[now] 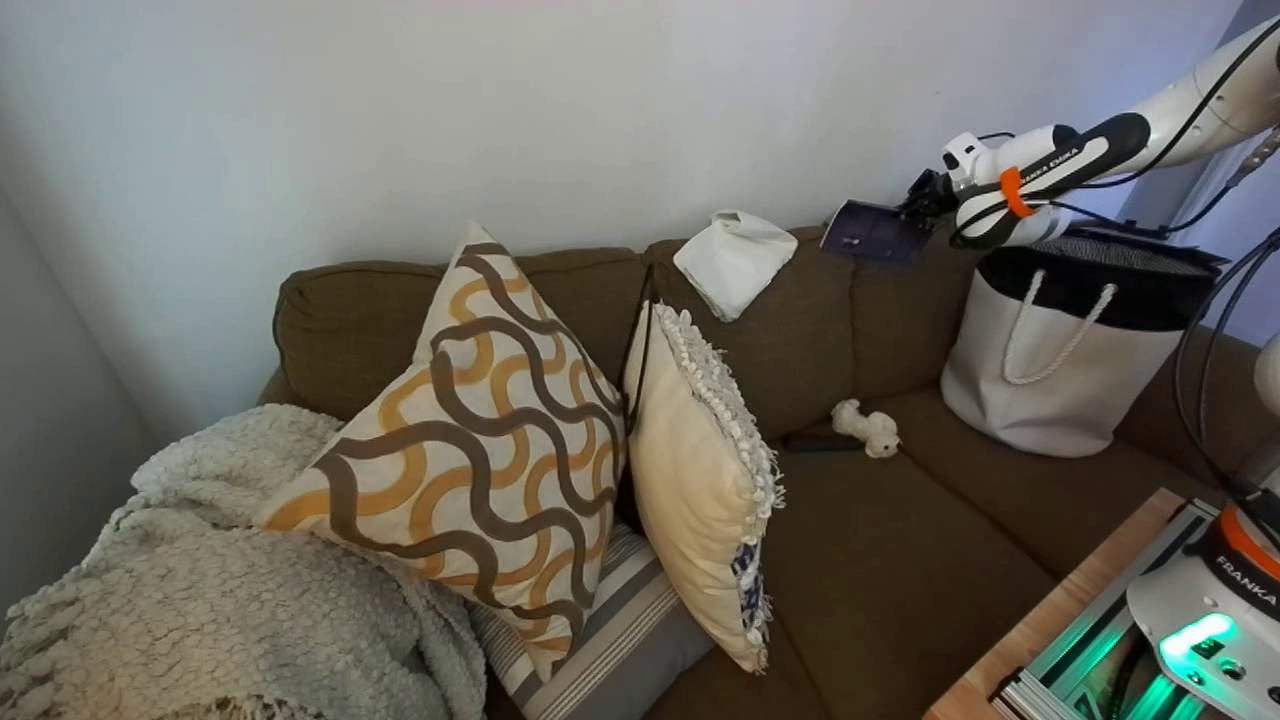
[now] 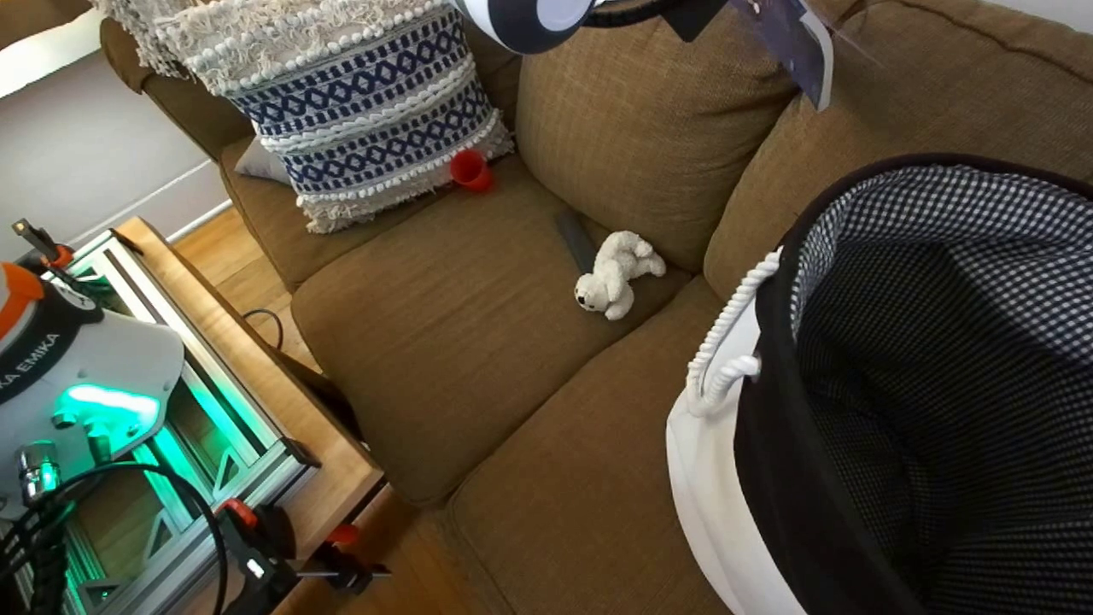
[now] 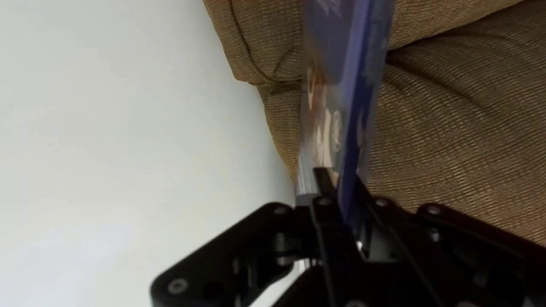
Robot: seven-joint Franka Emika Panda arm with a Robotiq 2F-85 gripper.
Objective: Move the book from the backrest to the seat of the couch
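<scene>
In the gripper, clamps the book by one end. Runs the long axis straight out from the grip, nearly edge-on in the wrist view; in an exterior view, points the free end toward the white cloth. Hangs near the top of the backrest, cannot tell if touching, well above the seat.

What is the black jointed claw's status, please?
Claw closed on thin rectangular bluish-purple book. Not yet on flat olive-brown fabric seat. Possible obstacle there: small white plush animal.
</scene>
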